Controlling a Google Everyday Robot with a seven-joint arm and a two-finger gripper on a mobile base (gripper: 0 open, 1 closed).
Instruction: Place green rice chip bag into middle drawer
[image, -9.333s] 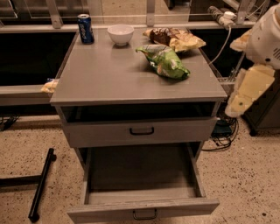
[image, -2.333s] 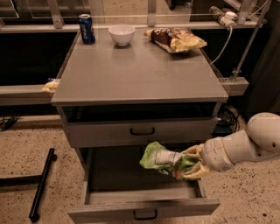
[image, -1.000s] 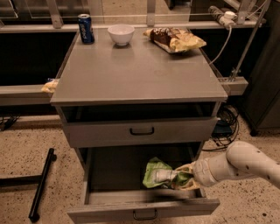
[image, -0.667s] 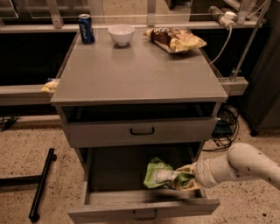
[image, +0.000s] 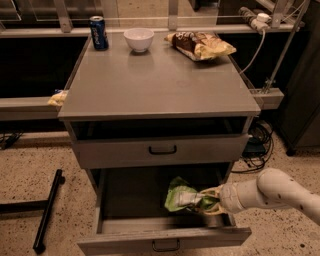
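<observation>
The green rice chip bag (image: 181, 198) is inside the pulled-out middle drawer (image: 165, 238), towards its right side, low over the drawer floor. My gripper (image: 209, 201) reaches in from the right and is shut on the bag's right end. The white arm stretches off to the lower right. The drawer front with its dark bar handle is at the bottom of the view.
The handled drawer (image: 162, 149) above is closed. On the cabinet top (image: 160, 80) stand a blue can (image: 99, 32), a white bowl (image: 139, 39) and a brown-and-yellow snack bag (image: 201, 45). Cables (image: 257, 142) lie at the right; a black bar (image: 48, 210) lies on the floor at left.
Over the last seconds my gripper has carried the bag lower into the drawer. In the last second it has moved a little.
</observation>
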